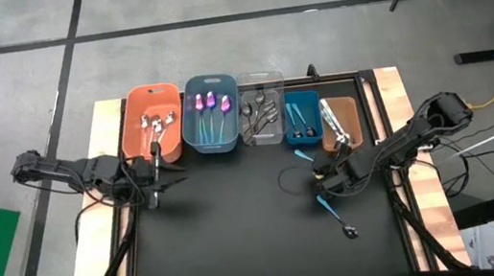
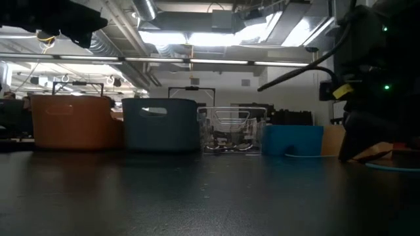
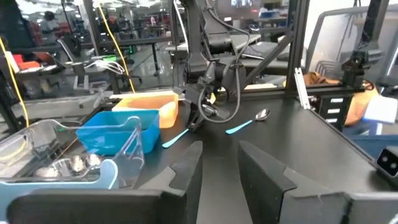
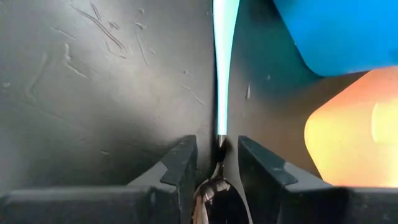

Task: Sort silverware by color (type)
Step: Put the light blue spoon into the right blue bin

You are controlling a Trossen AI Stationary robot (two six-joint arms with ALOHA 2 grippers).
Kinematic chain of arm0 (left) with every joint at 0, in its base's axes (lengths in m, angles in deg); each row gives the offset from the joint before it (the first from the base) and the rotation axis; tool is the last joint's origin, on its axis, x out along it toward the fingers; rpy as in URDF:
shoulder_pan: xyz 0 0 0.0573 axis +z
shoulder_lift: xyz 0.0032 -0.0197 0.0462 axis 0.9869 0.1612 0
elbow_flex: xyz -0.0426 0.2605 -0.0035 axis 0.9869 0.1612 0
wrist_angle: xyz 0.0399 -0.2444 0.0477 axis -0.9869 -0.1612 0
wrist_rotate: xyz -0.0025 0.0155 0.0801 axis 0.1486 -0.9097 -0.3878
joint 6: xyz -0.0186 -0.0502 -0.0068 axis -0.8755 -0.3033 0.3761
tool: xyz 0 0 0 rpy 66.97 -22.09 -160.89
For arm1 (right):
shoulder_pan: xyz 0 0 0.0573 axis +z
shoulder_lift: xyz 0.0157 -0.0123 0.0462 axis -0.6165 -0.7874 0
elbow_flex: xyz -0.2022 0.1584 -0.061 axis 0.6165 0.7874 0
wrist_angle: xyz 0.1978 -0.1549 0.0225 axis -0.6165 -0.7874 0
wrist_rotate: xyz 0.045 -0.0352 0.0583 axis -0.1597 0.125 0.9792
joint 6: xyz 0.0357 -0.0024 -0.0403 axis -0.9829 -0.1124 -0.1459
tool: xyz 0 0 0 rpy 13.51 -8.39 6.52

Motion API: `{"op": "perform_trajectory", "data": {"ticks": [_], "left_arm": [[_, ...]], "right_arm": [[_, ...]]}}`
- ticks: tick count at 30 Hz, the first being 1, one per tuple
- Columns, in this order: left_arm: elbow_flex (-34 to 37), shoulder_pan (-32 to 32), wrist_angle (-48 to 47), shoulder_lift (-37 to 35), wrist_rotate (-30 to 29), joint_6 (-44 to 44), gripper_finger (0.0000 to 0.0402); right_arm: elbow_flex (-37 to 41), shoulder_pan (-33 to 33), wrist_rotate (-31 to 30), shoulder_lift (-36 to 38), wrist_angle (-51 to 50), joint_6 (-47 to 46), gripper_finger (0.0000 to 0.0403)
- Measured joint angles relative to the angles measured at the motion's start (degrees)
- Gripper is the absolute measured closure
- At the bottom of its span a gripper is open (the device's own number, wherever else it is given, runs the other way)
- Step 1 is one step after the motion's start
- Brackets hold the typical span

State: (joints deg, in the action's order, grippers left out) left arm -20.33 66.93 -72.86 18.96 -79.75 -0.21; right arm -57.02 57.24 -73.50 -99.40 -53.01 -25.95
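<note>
Right pincer point(image 4: 217, 163) straddling blue-handled spoon point(image 4: 221, 74) on table point(image 1: 239, 216), fingers parted, not yet clamped — thin handle may slip free; left pincer point(image 3: 219, 168) open, idle.

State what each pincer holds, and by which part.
The right pincer straddles a blue-handled spoon where handle meets bowl; whether it grips is unclear. The left pincer is open, holding nothing.

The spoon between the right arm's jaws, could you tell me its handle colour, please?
Light blue handle on the spoon, clearest in the right wrist view.
</note>
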Motion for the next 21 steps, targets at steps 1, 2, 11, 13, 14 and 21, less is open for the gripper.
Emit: {"op": "perform_trajectory", "data": {"ticks": [1, 2, 11, 13, 14, 21], "left_arm": [[0.4, 0.0, 0.3, 0.0, 0.0, 0.4, 0.0305], [0.8, 0.0, 1.1, -0.1, 0.0, 0.6, 0.0305], [11.1, 0.0, 15.6, -0.6, 0.0, 0.8, 0.0305], [13.0, 0.0, 18.3, -0.8, 0.0, 0.7, 0.0305], [13.9, 0.0, 19.4, -0.8, 0.0, 0.7, 0.0305], [16.3, 0.0, 22.3, -0.7, 0.0, 0.4, 0.0305]], "right_arm": [[-0.1, 0.0, 0.0, -0.3, 0.1, -0.1, 0.0288], [-0.1, 0.0, -0.1, -0.6, 0.1, -0.1, 0.0288], [0.0, -0.1, 0.5, -0.7, 1.4, -0.1, 0.0288], [0.0, -0.1, 0.8, -0.8, 2.0, -0.1, 0.0288], [0.0, -0.1, 1.1, -0.8, 2.3, -0.1, 0.0288], [0.0, -0.2, 4.5, -0.8, 3.4, -0.1, 0.0288]]}}
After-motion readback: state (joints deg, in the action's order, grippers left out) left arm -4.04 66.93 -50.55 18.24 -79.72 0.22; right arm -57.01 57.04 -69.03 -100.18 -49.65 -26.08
